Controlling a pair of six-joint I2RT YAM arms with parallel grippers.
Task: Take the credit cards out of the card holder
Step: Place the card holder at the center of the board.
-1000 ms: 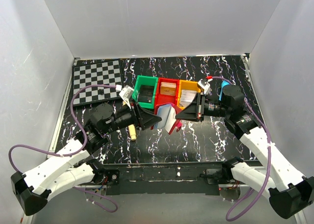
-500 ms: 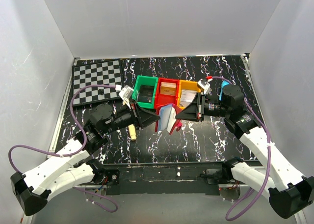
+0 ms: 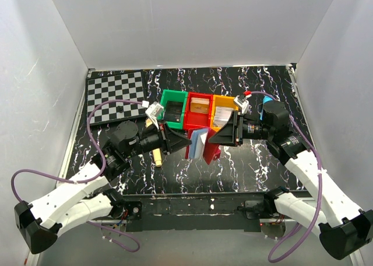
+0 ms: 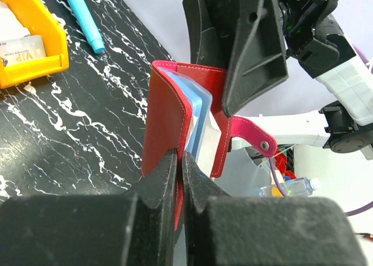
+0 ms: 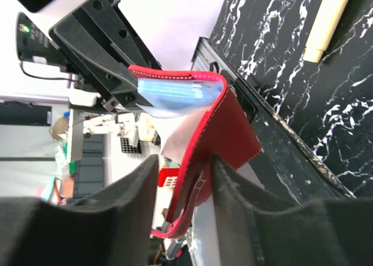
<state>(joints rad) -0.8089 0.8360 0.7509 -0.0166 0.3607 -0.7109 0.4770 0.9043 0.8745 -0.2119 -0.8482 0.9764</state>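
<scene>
The card holder (image 3: pixel 201 143), dark red with a pale-blue inside (image 4: pixel 196 115), hangs open above the table between both arms. My left gripper (image 4: pixel 179 161) is shut on its red cover (image 4: pixel 166 120), seen in the top view at the holder's left (image 3: pixel 187 142). My right gripper (image 5: pixel 185 178) stands open with the other red flap (image 5: pixel 227 129) and the snap tab (image 4: pixel 256 139) lying loose between its fingers, at the holder's right (image 3: pixel 211 139). The credit cards cannot be told apart inside the blue pockets (image 5: pixel 175 94).
Green bin (image 3: pixel 173 108), red bin (image 3: pixel 200 107) and orange bin (image 3: pixel 223 109) stand in a row just behind the holder; the orange one holds a card (image 4: pixel 23 50). A checkerboard (image 3: pixel 115 90) lies far left. A blue pen (image 4: pixel 81 15) and a cream marker (image 3: pixel 157 157) lie on the table.
My left gripper has closed on the holder's cover. My right gripper has opened its jaws off the flap. The holder has shifted slightly toward the near edge.
</scene>
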